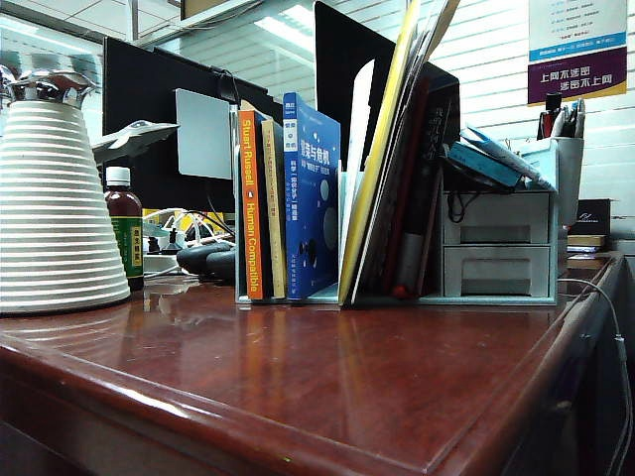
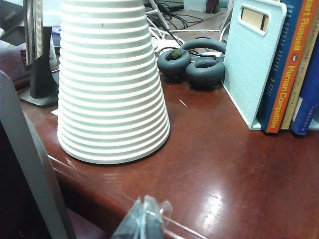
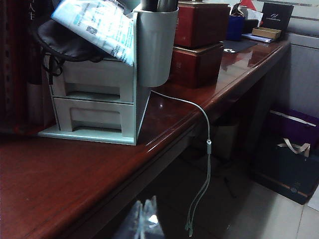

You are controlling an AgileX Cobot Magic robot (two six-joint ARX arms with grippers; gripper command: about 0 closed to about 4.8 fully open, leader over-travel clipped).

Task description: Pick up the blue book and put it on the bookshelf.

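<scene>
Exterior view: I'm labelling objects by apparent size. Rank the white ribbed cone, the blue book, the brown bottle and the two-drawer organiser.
1. white ribbed cone, though it stands nearest the camera
2. two-drawer organiser and blue book, too alike to separate
3. brown bottle, smallest

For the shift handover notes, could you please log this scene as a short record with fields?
blue book: upright in the bookshelf, beside the orange-spined book
left gripper: shut, empty, low at the desk edge near the white ribbed cone
right gripper: appears shut, empty, off the desk edge, facing the drawer organiser
task status: book looks shelved
</scene>
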